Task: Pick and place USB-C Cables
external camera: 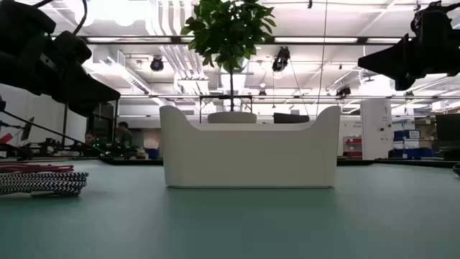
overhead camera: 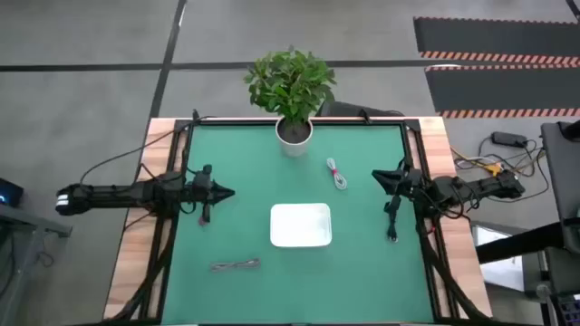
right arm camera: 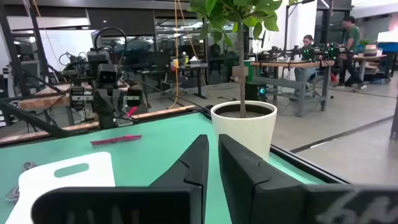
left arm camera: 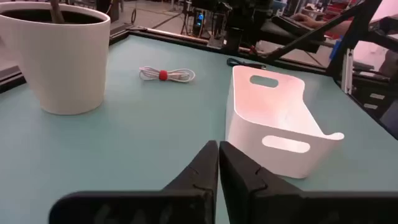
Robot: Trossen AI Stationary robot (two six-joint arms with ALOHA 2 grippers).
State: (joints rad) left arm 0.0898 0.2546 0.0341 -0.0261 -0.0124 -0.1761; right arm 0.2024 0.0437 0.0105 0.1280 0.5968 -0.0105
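Both arms are held out over the green table [overhead camera: 245, 172], one at each side, and nothing is gripped. The left hand [overhead camera: 228, 192] is seen hovering above the left half of the mat with its fingers [left arm camera: 205, 168] pressed together, empty, pointing toward the middle. The right hand [overhead camera: 377, 176] is mirrored on the right side, its fingers [right arm camera: 214, 163] likewise closed on nothing, aimed back toward the centre. Between the two, slightly toward the near edge, the white tray [overhead camera: 301, 225] is set down on the table, and nothing is seen in it from above. The white-grey cable [overhead camera: 337, 173], tied with a red band, is found lying on the mat at the far right of the tray, between the tray and the white plant pot [overhead camera: 294, 133]. The magenta-pink cable [overhead camera: 205, 217] is spotted just below the left hand, partly masked by it. The grey-brown cable [overhead camera: 236, 265] is laid out at the near left, well apart from the tray. The black cable [overhead camera: 392, 230] is seen on the right, close beside the right arm. A leafy plant [overhead camera: 290, 81] is carried by the pot at the far edge.
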